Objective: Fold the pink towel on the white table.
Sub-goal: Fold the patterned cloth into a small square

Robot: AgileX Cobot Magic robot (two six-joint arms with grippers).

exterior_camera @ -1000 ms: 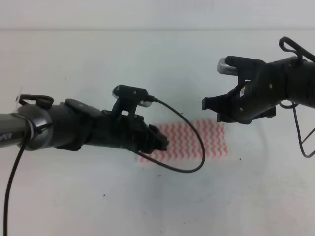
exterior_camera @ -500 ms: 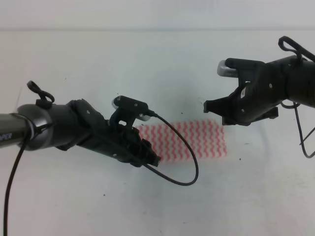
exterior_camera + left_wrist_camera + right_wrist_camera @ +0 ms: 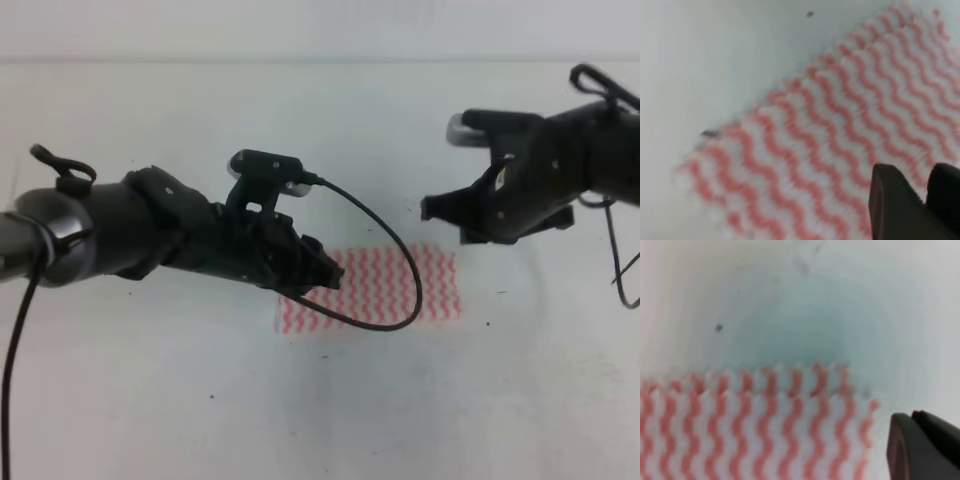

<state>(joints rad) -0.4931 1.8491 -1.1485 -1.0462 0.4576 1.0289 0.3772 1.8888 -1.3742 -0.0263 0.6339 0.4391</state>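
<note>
White table [image 3: 150, 400] carries the pink towel [image 3: 400, 285], lying flat right of centre and partly hidden by the left arm. Left gripper [image 3: 325, 275] hovers above the towel's left portion, fingers [image 3: 892, 200] nearly together, holding nothing. Right gripper [image 3: 440, 215] hangs above the far right corner, apparently empty; its opening cannot be judged. Advice: descend onto one corner, pinching a single edge.

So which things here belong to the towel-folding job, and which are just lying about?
Part of the job:
- pink towel
- white table
- left pincer, over the towel's left end
- right pincer, above its far right corner

Just lying about:
- nothing but tiny dark specks on the tabletop
</note>
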